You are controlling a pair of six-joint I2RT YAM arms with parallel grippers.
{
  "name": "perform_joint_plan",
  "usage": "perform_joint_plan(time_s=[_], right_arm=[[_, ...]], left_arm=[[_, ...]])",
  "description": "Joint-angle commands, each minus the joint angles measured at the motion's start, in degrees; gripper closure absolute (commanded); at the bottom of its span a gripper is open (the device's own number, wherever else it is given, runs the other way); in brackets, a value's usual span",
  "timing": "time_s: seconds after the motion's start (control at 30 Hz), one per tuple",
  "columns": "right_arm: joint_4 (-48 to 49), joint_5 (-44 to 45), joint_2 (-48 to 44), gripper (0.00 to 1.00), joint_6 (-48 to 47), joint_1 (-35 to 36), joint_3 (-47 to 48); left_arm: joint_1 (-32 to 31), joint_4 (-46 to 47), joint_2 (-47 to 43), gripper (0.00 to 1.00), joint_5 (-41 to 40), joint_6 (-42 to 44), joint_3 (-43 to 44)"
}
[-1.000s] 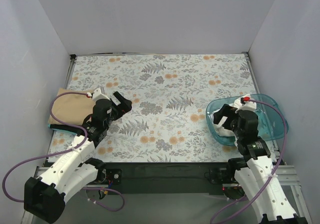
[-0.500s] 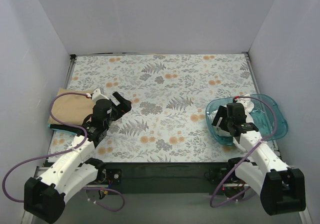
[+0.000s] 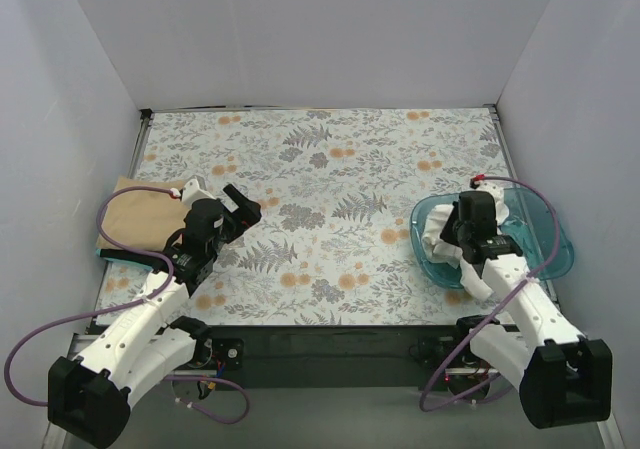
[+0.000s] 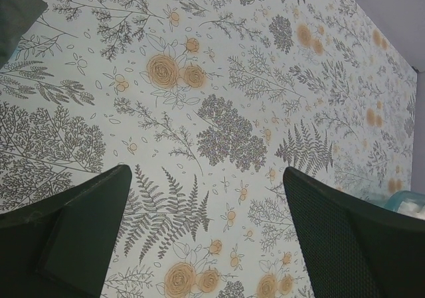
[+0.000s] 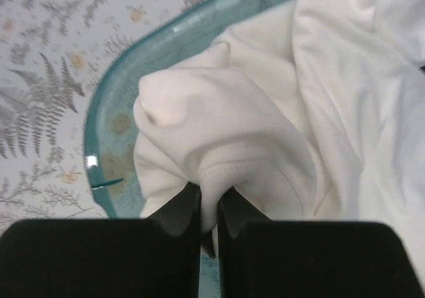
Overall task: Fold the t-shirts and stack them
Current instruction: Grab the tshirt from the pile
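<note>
Fold of white t-shirt point(image 5: 265, 125) pinched tight in right gripper point(image 5: 208, 208), rest bunched in blue tub point(image 5: 166, 38) just beneath it | left gripper point(image 4: 207, 178) spread wide, holding nothing, above floral table point(image 4: 219, 79) | tan t-shirt point(image 3: 140, 224) lies folded on top of other folded shirts to its left, clear of the fingers

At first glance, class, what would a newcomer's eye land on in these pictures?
First, the white t-shirt bunched in the blue tub at right, a fold pinched by the right end effector. Then the tan t-shirt, folded at far left, with the left end effector open nearby.
</note>
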Motion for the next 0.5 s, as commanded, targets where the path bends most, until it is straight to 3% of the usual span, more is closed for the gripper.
perform_joint_plan(time_s=[0.0, 0.2, 0.47], right_arm=[[-0.51, 0.91, -8.12, 0.97, -3.23, -0.23, 7.62], [-1.66, -13.93, -15.97, 0.99, -3.15, -0.23, 16.84], [-2.71, -28.18, -3.77, 0.99, -4.73, 1.79, 39.33]], left_arm=[[0.15, -0.73, 0.2, 0.02, 0.35, -0.26, 2.36], [0.24, -0.73, 0.03, 0.02, -1.59, -0.61, 2.19], [0.15, -0.29, 1.52, 0.02, 0.61, -0.35, 2.36]])
